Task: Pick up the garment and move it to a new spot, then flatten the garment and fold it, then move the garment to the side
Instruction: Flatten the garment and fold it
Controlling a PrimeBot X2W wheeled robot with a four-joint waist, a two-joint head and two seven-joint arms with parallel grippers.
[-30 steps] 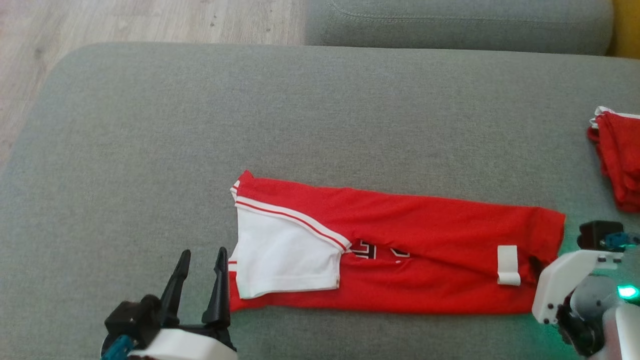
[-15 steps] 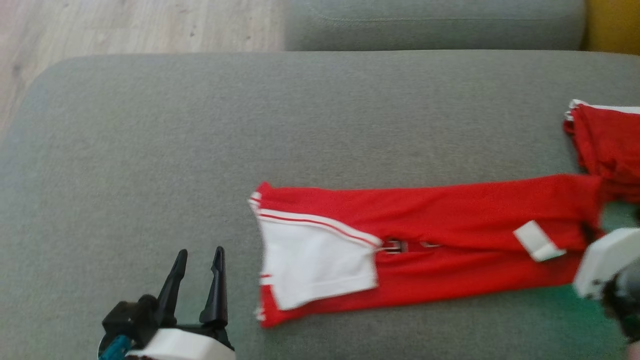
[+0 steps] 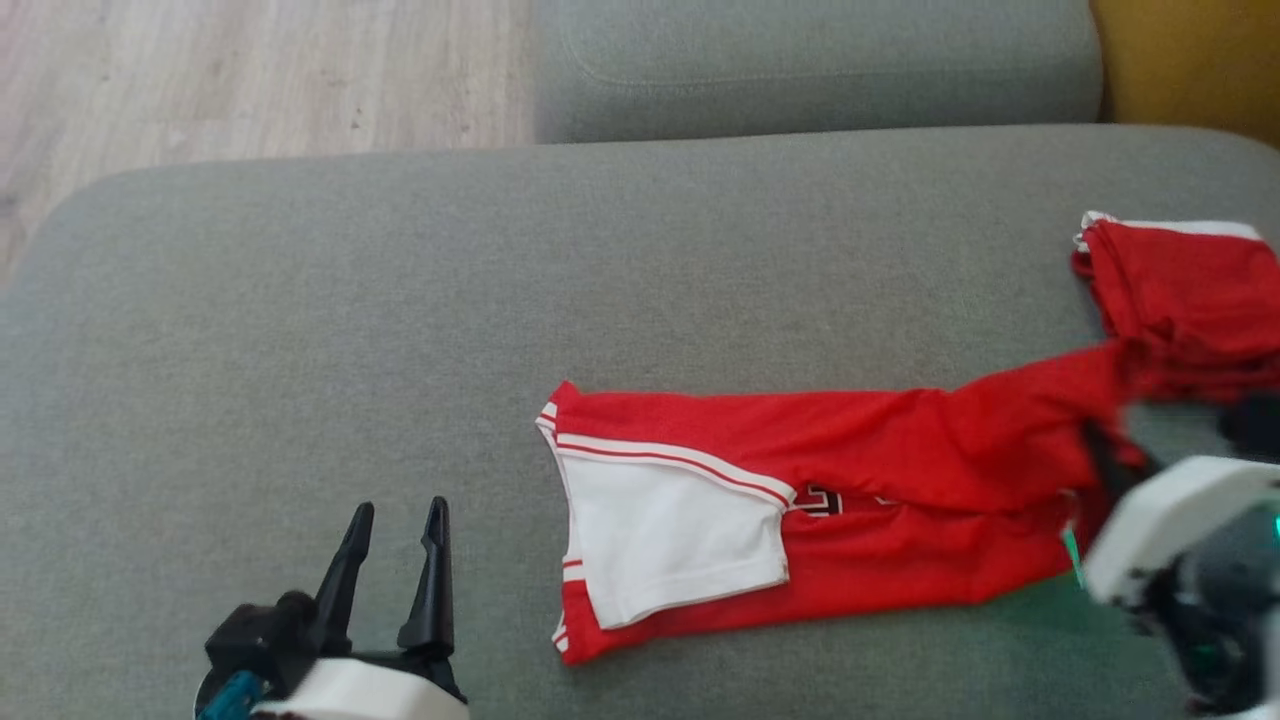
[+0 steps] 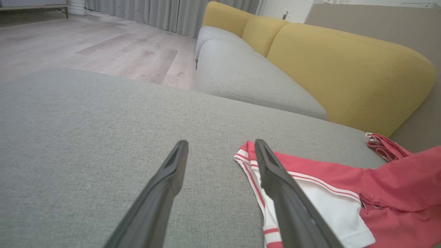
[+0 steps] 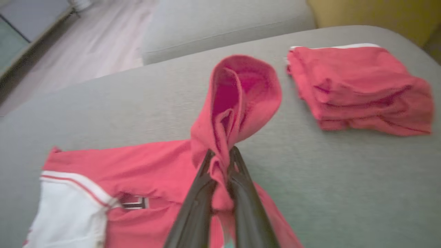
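Garment end [image 5: 241, 86] between right jaws

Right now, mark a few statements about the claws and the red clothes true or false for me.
1. The right claw is shut on one end of the red garment. True.
2. The left claw grips the garment too. False: it stands open beside the garment, holding nothing.
3. A folded red pile lies on the grey cushion. True.
4. The garment hangs wholly in the air. False: most of it lies on the cushion, with the held end lifted.
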